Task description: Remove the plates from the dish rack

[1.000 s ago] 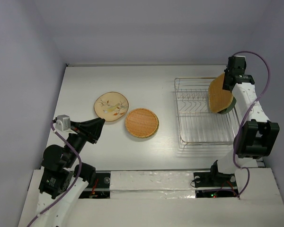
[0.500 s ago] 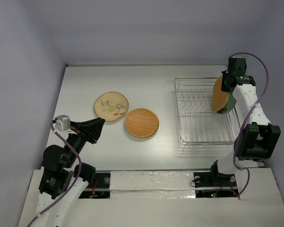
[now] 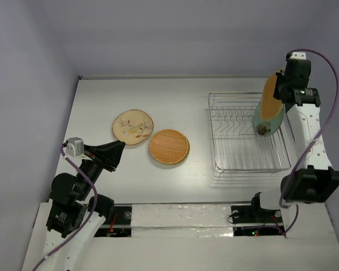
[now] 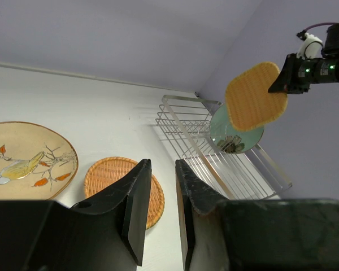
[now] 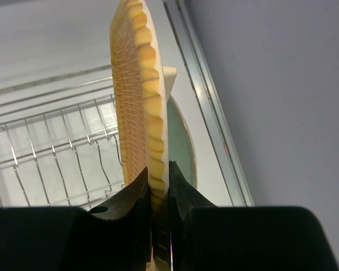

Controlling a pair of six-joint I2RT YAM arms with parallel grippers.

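My right gripper (image 3: 280, 93) is shut on the edge of a rounded-square orange wicker plate (image 3: 270, 94) and holds it edge-up above the right end of the silver wire dish rack (image 3: 237, 165). In the right wrist view the jaws pinch the plate's rim (image 5: 141, 84). A pale green round plate (image 3: 269, 122) stands in the rack below and behind it. A cream leaf-pattern plate (image 3: 133, 127) and a round wicker plate (image 3: 169, 147) lie flat on the table, left of the rack. My left gripper (image 3: 123, 149) is slightly open and empty, near the table's front left.
The rack's left slots (image 3: 229, 121) hold nothing. The side wall rises close behind the right arm (image 3: 308, 130). The white table (image 3: 175, 101) lies between the plates and the back wall.
My right gripper has lifted the square wicker plate up and to the right, out of the rack, uncovering the green plate. The left arm has not moved.
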